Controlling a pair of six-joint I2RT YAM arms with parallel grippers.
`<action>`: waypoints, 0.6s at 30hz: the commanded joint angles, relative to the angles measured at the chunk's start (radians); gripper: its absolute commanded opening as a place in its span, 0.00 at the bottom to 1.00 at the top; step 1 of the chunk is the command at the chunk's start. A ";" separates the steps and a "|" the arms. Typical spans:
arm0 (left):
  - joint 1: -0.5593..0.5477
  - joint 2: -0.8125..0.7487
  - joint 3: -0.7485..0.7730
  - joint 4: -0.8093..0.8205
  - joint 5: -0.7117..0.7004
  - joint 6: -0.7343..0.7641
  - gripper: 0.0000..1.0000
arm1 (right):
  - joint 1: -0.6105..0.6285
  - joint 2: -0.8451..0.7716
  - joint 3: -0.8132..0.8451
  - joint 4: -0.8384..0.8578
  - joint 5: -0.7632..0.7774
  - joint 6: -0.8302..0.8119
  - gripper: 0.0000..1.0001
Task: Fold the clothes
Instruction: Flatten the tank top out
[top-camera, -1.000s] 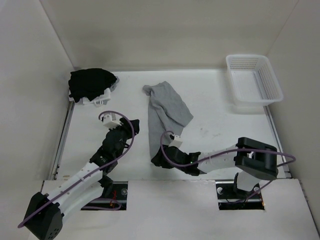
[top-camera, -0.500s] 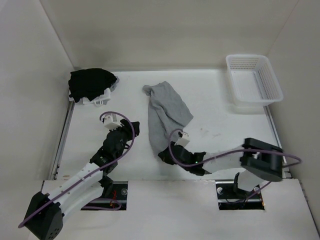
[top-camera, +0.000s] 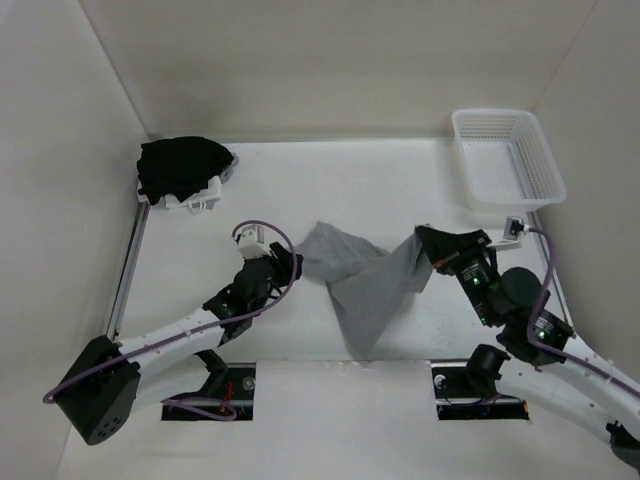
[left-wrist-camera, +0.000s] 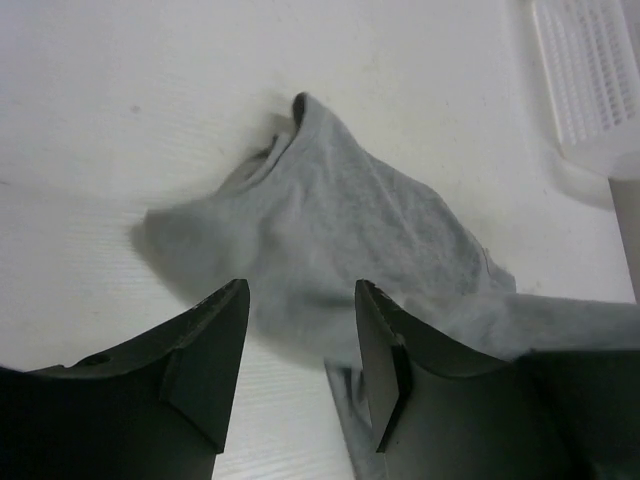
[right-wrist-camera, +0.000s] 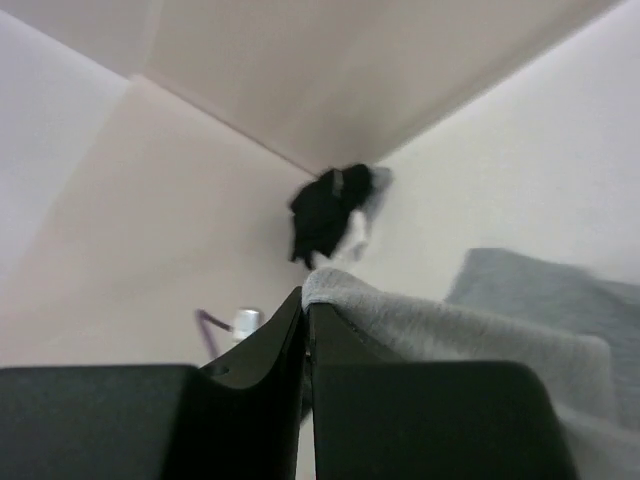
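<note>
The clothes are one light-grey T-shirt (top-camera: 365, 285), stretched across the middle of the table. My right gripper (top-camera: 424, 243) is shut on its right end and holds that end up off the table. In the right wrist view the shut jaws (right-wrist-camera: 306, 298) pinch a grey fold of the T-shirt (right-wrist-camera: 480, 325). My left gripper (top-camera: 291, 264) is open at the shirt's left end. In the left wrist view the T-shirt (left-wrist-camera: 340, 215) lies just ahead of and partly between the open fingers (left-wrist-camera: 215, 345), which grip nothing. A loose tail of the shirt hangs toward the table's near edge.
A white basket (top-camera: 508, 160) stands at the back right, its corner also in the left wrist view (left-wrist-camera: 590, 70). A black bundle of cloth (top-camera: 182, 166) sits on white and grey cloth in the back left corner and shows far off in the right wrist view (right-wrist-camera: 330, 210).
My right gripper shut on the shirt's near end, then lifted and swung right, dragging the shirt toward the middle. My left gripper moved right, up to the shirt's left end.
</note>
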 joint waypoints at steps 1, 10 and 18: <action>-0.120 0.115 0.060 0.122 0.011 -0.051 0.45 | -0.196 0.018 -0.123 -0.128 -0.171 0.001 0.05; -0.354 0.248 0.052 0.042 -0.028 -0.097 0.43 | -0.382 0.066 -0.224 -0.045 -0.310 -0.008 0.04; -0.210 0.538 0.190 0.167 0.027 -0.063 0.44 | -0.361 0.101 -0.252 0.017 -0.324 -0.005 0.05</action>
